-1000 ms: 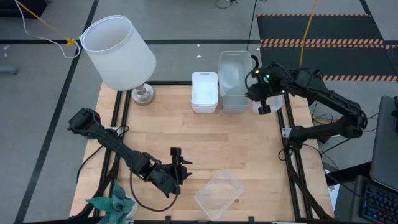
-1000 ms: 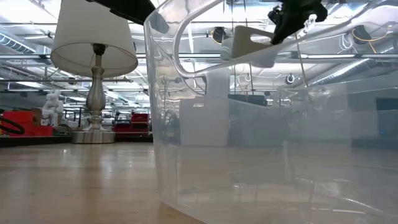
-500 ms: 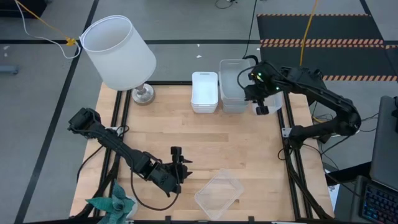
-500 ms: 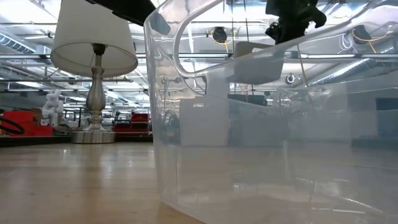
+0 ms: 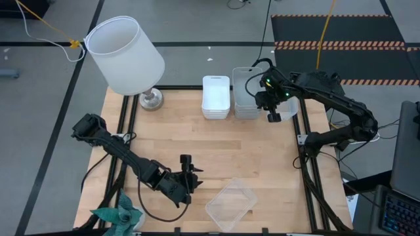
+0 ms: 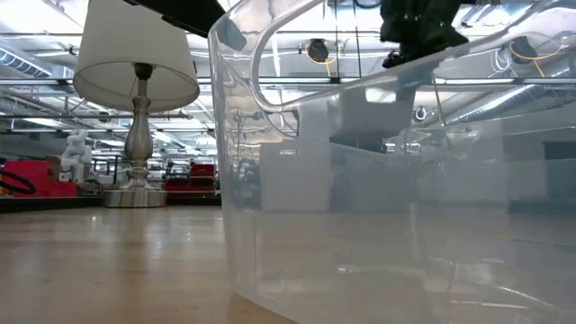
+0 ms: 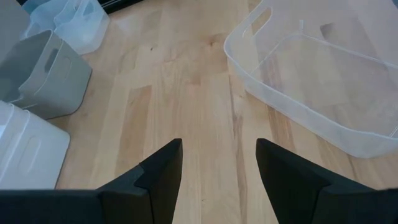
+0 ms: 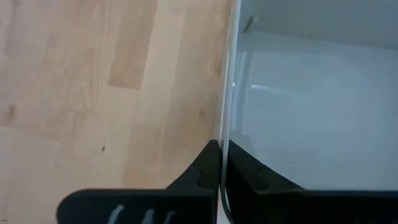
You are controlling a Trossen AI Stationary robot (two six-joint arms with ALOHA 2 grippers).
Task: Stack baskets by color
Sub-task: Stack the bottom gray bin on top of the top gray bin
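From above, the right gripper [image 5: 268, 98] was at the desk's far edge, toward its right corner, clenched on the rim of a translucent grey basket [image 5: 246, 92] that sat over the grey stack there, just beside the white basket stack [image 5: 216, 96]. The left gripper [image 5: 188, 172] waited near the desk's near edge, released and holding nothing, with a clear basket [image 5: 230, 204] lying loose just beside it at the near edge. A white-shaded lamp [image 5: 126, 55] stood at the far left corner.

In the low view, the clear basket [image 6: 396, 189] filled most of the frame, and the right gripper [image 6: 416, 27] showed through its wall, high up, with the grey basket [image 6: 378, 103] hanging under it.

The left wrist view showed its dark fingers [image 7: 161, 171] apart over bare wood, the clear basket [image 7: 323, 87] ahead, a grey bin [image 7: 46, 74] off to one side.

The right wrist view showed the fingers [image 8: 208, 165] pinched on the grey basket's thin wall [image 8: 225, 93], the pale inside of the basket beyond.

To seat it well (my judgement), the held basket should be squared with the stack beneath, lowered until the rims nest evenly, and only then let go; releasing while it is tilted could leave it jammed crooked or push the stack toward the white one.
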